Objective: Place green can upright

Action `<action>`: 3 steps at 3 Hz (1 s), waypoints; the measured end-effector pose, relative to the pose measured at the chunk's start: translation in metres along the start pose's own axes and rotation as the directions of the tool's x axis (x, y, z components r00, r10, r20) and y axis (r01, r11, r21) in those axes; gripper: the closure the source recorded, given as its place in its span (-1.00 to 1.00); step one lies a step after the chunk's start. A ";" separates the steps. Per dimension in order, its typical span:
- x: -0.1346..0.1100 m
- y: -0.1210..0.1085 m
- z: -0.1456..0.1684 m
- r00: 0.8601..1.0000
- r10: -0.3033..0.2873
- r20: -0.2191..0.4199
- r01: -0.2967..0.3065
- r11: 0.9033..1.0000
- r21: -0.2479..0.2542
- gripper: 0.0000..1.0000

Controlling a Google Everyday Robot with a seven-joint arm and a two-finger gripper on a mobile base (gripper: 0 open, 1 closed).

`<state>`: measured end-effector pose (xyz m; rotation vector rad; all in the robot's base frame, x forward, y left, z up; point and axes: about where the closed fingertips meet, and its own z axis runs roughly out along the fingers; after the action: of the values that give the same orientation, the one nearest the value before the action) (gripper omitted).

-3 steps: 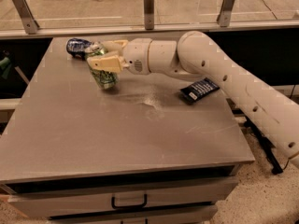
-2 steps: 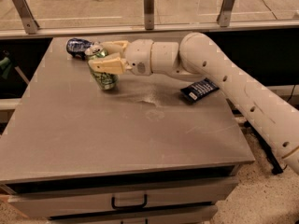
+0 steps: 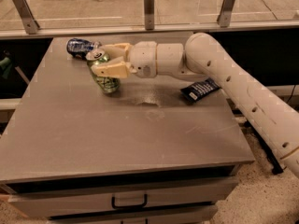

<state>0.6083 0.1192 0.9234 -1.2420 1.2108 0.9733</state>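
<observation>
Gripper upper left of frame, my fingers opening around green can; can tilted, base seemingly on table. Light, thin-walled, slick, dents easily; hold mid-body, squeeze gently.

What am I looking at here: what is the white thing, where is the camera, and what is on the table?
The white thing is a robot arm reaching in from the right. At its tip is a two-finger claw, over the far left part of a grey table. There is a single camera, looking down at the table from its front side. The claw's fingers are opening around a green can, one on each side near its top. The can is nearly upright, leaning a little, with its base at or just above the table. Behind it a blue can lies on its side. A dark packet lies flat near the right edge, below the arm.
</observation>
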 end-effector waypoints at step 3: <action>0.019 0.024 -0.033 0.999 0.053 0.000 -0.053 0.997 0.055 -1.00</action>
<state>0.5831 0.0874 0.9034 -1.1725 1.2695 0.9715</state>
